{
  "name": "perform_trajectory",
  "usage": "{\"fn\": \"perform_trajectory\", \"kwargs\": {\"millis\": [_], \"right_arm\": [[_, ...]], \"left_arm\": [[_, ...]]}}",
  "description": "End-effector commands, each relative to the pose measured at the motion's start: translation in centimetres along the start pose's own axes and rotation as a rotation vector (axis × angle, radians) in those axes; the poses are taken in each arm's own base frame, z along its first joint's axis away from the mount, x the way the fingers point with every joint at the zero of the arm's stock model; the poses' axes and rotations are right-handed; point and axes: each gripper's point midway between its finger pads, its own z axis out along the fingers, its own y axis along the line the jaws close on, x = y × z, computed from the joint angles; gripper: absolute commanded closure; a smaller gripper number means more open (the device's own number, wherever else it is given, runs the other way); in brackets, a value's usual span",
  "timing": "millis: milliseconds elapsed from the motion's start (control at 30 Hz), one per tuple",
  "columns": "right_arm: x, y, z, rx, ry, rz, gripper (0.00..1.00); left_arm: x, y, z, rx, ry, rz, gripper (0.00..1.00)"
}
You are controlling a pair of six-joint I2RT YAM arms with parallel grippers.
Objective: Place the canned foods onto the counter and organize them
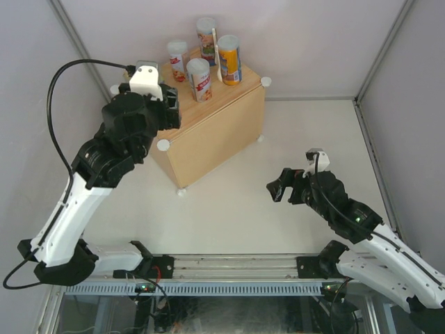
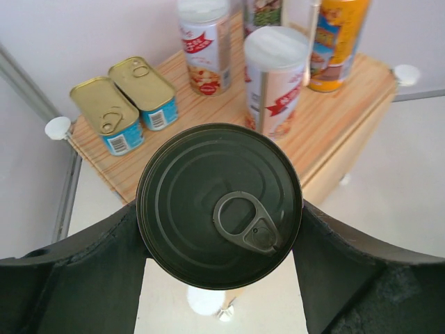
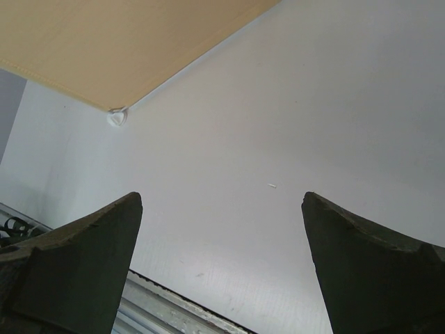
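The left end effector (image 2: pixel 221 233) has its matte black fingers (image 2: pixel 104 271) partway closed on a short dark can (image 2: pixel 208 188) with a round ribbed lid and a flat ring pull. Beyond it lies the plank-grain wooden tabletop (image 2: pixel 341 118). Two flat, gold-lidded rectangular tins (image 2: pixel 104 111) sit ahead-left, and glossy tall cylinders (image 2: pixel 277 83) stand straight ahead. The right end effector (image 3: pixel 222 209) gapes wide and grips nothing.

Four tall labelled cans (image 1: pixel 199 78) stand upright on the light-wood bench (image 2: pixel 348 115), two flat gold-topped tins (image 2: pixel 108 115) lie side by side near its left corner, and a dark pull-tab can (image 2: pixel 219 205) hangs gripped above its near edge.
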Motion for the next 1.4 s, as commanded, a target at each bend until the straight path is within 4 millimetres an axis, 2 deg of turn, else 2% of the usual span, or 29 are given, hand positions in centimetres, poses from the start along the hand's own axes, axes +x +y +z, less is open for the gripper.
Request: {"fn": "perform_trajectory", "kwargs": {"millis": [0,300,433,533,600,767,1200,1267,1367], "right_arm": [[-1.4,1.1,-0.3,-0.031,-0.057,0.023,0.03],[-1.3,2.2,-0.8,-0.063,-0.062,0.009,0.03],[-1.2,2.6,-0.9,-0.074,-0.061,0.007,0.03],[-1.1,2.7,-0.9,-0.077,-0.058,0.003,0.03],[-1.1,2.9,-0.9,-0.083,-0.058,0.003,0.03],[-1.0,3.0,-0.8,-0.082,-0.055,0.000,0.03],[-0.8,3.2,-0.5,-0.081,-0.047,-0.005,0.03],[-0.8,3.2,-0.4,-0.078,-0.047,-0.006,0.03],[-0.8,3.2,-0.4,-0.082,-0.049,-0.008,0.03]], "left_arm": [[-5.0,1.0,0.7,0.024,-0.148,-0.125,1.00],[-4.0,1.7,5.6,-0.012,-0.108,-0.144,1.00],[-3.6,2.1,6.8,-0.023,-0.096,-0.144,1.00],[-3.4,2.2,7.4,-0.024,-0.092,-0.148,1.00],[-3.4,3.5,7.8,-0.056,-0.093,-0.150,1.00],[-3.5,4.1,8.2,-0.065,-0.090,-0.153,1.00],[-1.8,4.2,9.7,-0.067,-0.029,-0.145,1.00],[-1.6,4.3,9.7,-0.070,-0.028,-0.147,0.97],[-1.3,4.6,9.8,-0.085,-0.026,-0.152,0.85]]}}
